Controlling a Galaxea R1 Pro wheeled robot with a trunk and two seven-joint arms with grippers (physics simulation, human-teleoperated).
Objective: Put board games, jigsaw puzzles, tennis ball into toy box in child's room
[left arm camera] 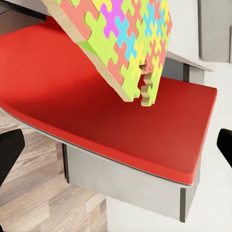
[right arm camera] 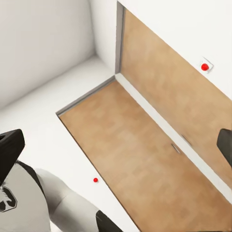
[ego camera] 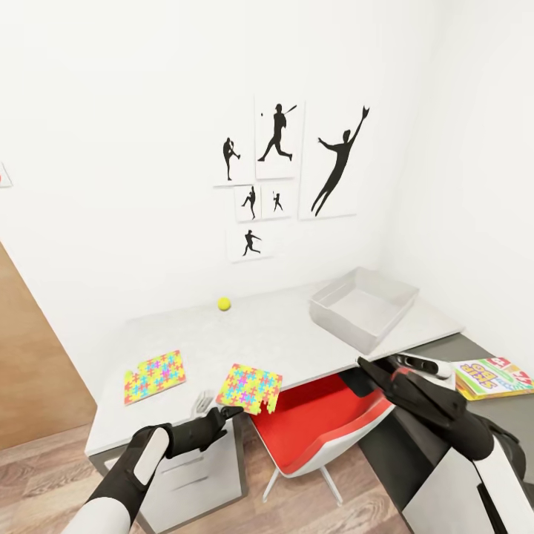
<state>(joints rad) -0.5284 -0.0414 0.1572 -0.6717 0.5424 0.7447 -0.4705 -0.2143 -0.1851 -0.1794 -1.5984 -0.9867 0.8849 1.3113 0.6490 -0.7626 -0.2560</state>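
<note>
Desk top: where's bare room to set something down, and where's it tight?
Bare: the table stretch between the tennis ball and toy box, and the box's empty floor. Tight: the front edge, with one jigsaw puzzle flat and another overhanging the red chair by the left gripper.

Left arm, lower left of the head view: white glossy forearm shell, black wrist section, black left hand [ego camera: 222,415] with slim dark fingers. Right arm, lower right: white shell at the lower segment, black ribbed mid-section, black right hand [ego camera: 371,368] with tapered fingers. Right wrist view: white rounded trunk panel [right arm camera: 29,198] with black edging and a small dark emblem.
</note>
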